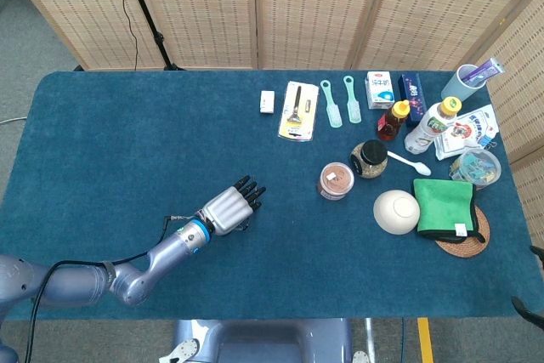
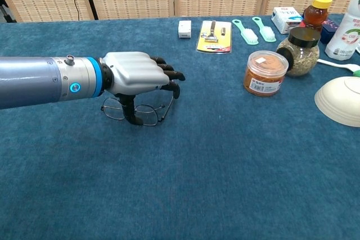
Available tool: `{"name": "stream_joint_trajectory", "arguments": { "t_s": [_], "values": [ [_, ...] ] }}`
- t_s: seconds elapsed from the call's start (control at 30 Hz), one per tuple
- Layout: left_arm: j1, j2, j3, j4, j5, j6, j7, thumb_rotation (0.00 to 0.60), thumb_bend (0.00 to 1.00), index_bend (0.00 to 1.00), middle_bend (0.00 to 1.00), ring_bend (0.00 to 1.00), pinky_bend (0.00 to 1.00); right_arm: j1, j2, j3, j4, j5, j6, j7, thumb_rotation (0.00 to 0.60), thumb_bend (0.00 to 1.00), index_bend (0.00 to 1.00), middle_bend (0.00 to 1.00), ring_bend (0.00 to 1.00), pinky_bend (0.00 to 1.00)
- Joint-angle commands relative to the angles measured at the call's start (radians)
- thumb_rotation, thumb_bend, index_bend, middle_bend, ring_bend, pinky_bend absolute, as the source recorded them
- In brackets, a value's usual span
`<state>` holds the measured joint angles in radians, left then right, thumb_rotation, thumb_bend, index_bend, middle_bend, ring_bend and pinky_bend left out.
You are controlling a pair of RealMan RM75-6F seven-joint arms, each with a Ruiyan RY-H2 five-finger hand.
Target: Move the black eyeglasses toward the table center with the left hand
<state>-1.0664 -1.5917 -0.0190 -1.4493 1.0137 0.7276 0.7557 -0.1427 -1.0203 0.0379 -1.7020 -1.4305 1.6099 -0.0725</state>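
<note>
My left hand (image 2: 135, 73) hangs palm-down directly over the glasses (image 2: 140, 112), which lie on the blue bench (image 2: 225, 167) left of the middle, well apart from the jars and bottles crowded on the right side. In the chest view my thumb reaches down to the frame, its tip at or just behind the lenses, and my fingers (image 2: 169, 76) stretch forward, bending a little at the tips above the raised temple arm. I cannot tell whether anything is actually pinched; the glasses look to be resting flat on the cloth, so I judge I have no hold on them yet. From the head view the hand (image 1: 228, 207) covers the glasses almost wholly, only a hint of wire showing under it.

So I take this to be the grasping step: placed over the target, closing not finished, the carry toward the centre not begun. My right hand shows only its fingers, at the right edge of the head view.

What comes next, I think, calls for care. The frame is thin wire and sits low on soft fabric, so my fingers must come down to meet the thumb across the bridge or a rim. Then a small lift and a move rightward toward the open middle, stopping short of the orange-lidded jar (image 2: 265, 72).
</note>
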Motion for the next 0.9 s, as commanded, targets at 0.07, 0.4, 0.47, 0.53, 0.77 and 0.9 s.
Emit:
{"name": "stream_joint_trajectory", "arguments": {
  "t_s": [0.07, 0.4, 0.47, 0.53, 0.77, 0.9],
  "values": [
    [-0.002, -0.005, 0.003, 0.014, -0.004, -0.002, -0.011, 0.494, 0.21, 0.21, 0.00, 0.00, 0.00, 0.001, -0.001, 0.000, 0.001, 0.001, -0.003, 0.001, 0.600, 0.19, 0.19, 0.06, 0.08, 0.16],
    [-0.018, -0.029, 0.004, 0.044, -0.010, -0.009, -0.027, 0.486, 0.21, 0.21, 0.00, 0.00, 0.00, -0.001, -0.001, 0.001, 0.003, 0.009, -0.006, 0.001, 0.600, 0.19, 0.19, 0.06, 0.08, 0.17],
    [-0.023, -0.032, 0.006, 0.048, -0.015, -0.016, -0.025, 0.486, 0.21, 0.21, 0.00, 0.00, 0.00, -0.003, -0.001, 0.001, 0.004, 0.011, -0.006, 0.002, 0.600, 0.19, 0.19, 0.06, 0.08, 0.17],
    [-0.028, -0.038, 0.006, 0.054, -0.022, -0.018, -0.025, 0.484, 0.21, 0.21, 0.00, 0.00, 0.00, -0.003, 0.000, 0.002, 0.004, 0.013, -0.006, 0.003, 0.600, 0.19, 0.19, 0.06, 0.08, 0.17],
    [-0.039, -0.038, 0.011, 0.056, -0.041, -0.027, -0.024, 0.483, 0.21, 0.21, 0.00, 0.00, 0.00, -0.002, -0.001, 0.003, 0.005, 0.016, -0.011, 0.003, 0.600, 0.19, 0.19, 0.06, 0.08, 0.17],
    [-0.043, -0.037, 0.013, 0.056, -0.048, -0.025, -0.021, 0.484, 0.21, 0.22, 0.00, 0.00, 0.00, -0.001, -0.001, 0.003, 0.005, 0.016, -0.012, 0.003, 0.600, 0.19, 0.19, 0.06, 0.08, 0.17]
  ]
}}
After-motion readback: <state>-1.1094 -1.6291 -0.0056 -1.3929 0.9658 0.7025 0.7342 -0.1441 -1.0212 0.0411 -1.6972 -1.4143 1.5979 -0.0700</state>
